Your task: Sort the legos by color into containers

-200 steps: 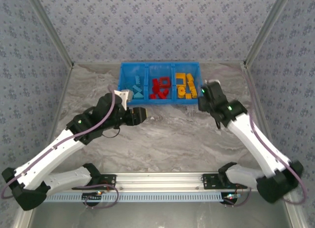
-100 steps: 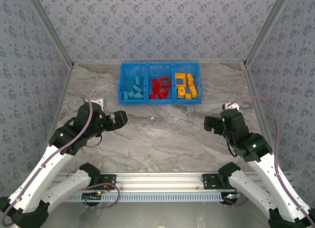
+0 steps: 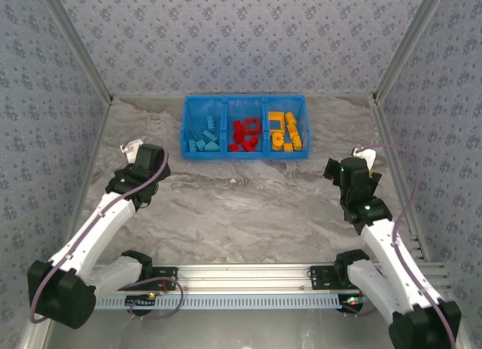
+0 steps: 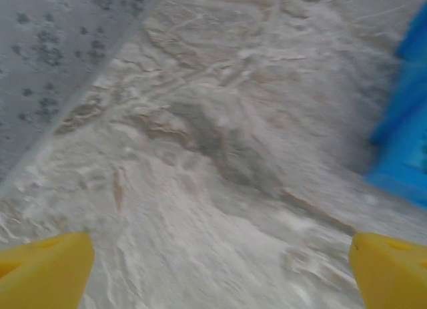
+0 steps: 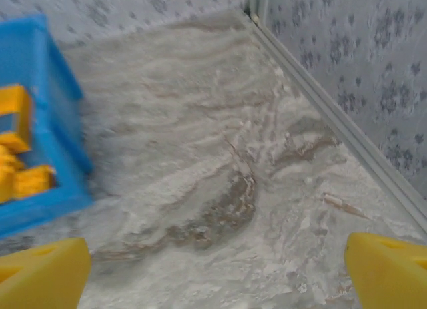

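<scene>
Left gripper (image 4: 217, 272) and right gripper (image 5: 217, 272), fingers spread wide, hold nothing. The bricks (image 3: 245, 134) lie colour-sorted in the bin (image 3: 245, 155), long axis 9-to-3, at 2 o'clock from the left gripper and 10 o'clock from the right, roughly equidistant.

Right gripper (image 5: 213, 272) spread wide above the marble table (image 5: 220, 149).
Blue bin (image 5: 63, 102) holding yellow legos (image 5: 27, 179) sits ahead, to its left.
</scene>
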Controlling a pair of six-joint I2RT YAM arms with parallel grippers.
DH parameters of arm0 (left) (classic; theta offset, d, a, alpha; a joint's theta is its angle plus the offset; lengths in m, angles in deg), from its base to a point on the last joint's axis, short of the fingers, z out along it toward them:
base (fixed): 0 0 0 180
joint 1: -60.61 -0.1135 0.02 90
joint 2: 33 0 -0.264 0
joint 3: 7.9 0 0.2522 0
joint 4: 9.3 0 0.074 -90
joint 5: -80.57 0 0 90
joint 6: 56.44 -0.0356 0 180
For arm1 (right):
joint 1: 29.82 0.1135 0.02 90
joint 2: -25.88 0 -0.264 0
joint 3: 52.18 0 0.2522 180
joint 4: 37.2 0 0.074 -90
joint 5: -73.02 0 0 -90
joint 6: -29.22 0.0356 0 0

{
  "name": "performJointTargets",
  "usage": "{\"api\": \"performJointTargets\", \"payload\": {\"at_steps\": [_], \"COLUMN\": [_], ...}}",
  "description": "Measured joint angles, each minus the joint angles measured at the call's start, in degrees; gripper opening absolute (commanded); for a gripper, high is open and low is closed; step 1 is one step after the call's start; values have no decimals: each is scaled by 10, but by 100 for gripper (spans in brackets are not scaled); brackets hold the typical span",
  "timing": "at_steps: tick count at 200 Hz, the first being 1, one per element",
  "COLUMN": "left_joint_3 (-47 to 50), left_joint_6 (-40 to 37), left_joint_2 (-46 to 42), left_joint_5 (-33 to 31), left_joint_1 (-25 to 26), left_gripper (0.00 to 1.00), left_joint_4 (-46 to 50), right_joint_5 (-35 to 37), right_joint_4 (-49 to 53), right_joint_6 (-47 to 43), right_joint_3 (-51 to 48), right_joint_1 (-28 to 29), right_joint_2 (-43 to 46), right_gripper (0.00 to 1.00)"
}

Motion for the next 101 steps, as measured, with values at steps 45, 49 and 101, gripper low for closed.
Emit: {"api": "performJointTargets", "payload": {"at_steps": [45,49,101], "left_joint_3": [113,122,146], "left_joint_6": [-126,-136,-219], "left_joint_2": [79,85,193], "left_joint_5": [-19,-19,19], "left_joint_1": [-69,-70,-104], "left_gripper": [98,98,98], "left_joint_4": [-201,-220,-427], "right_joint_5": [-60,-63,-124], "right_joint_4": [-167,-184,-366], "right_joint_6": [-63,-67,-111], "right_joint_3": [-82,-85,-117], "right_joint_1": [-89,-92,-117], "right_joint_2": [-126,-134,-254], "right_gripper": [100,100,100]}}
